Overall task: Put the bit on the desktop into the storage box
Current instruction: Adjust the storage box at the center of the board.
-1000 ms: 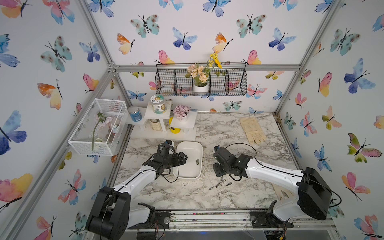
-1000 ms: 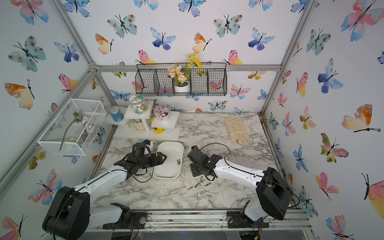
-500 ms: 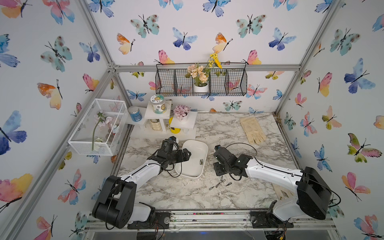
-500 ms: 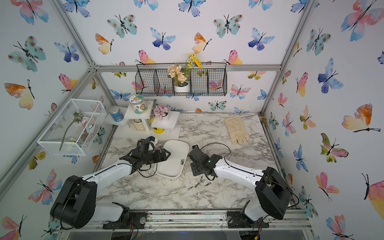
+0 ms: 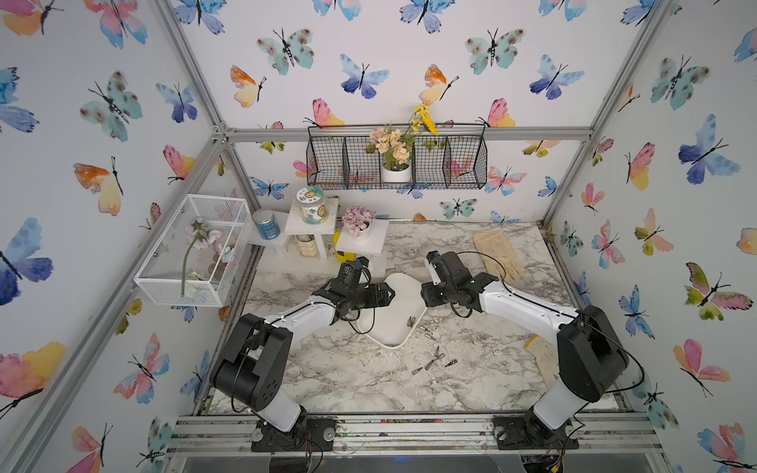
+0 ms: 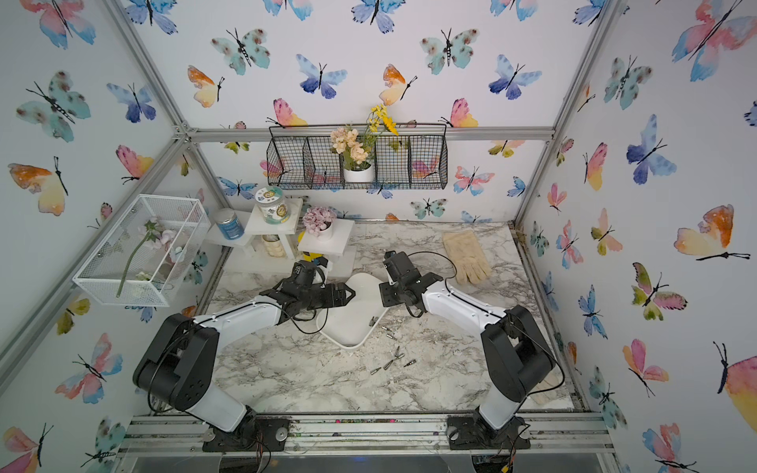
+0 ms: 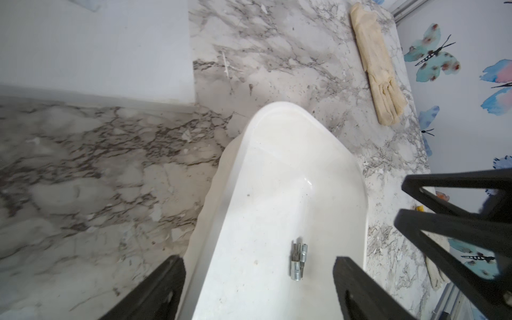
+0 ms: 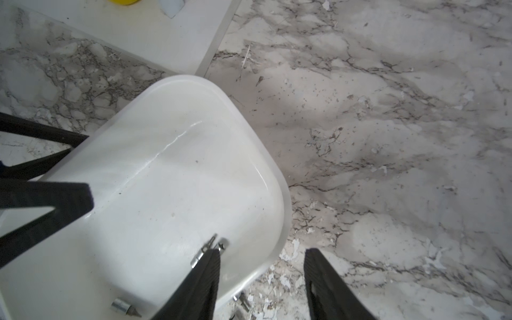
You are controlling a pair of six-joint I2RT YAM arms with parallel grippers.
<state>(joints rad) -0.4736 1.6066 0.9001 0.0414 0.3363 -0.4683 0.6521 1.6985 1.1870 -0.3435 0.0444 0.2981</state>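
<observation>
Spanning storage box (image 7: pixel 277 180), left gripper (image 7: pixel 260 260) spread wide; right gripper (image 8: pixel 263 253) half-spread, empty, over bits (image 8: pixel 199 257).

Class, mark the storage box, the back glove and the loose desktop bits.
storage box (image 5: pixel 399 313): in a top view, bare floor.
back glove (image 5: pixel 497 254): in a top view, palm.
loose bits (image 5: pixel 431 362): in a top view, cluster's middle bit.

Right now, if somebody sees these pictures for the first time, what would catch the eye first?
Bright butterfly wallpaper covers the walls around the cell. In the middle of the marble desktop, the left arm and the right arm meet over the white storage box, which holds a few metal bits. More loose bits lie on the desktop beside its near corner.
</observation>
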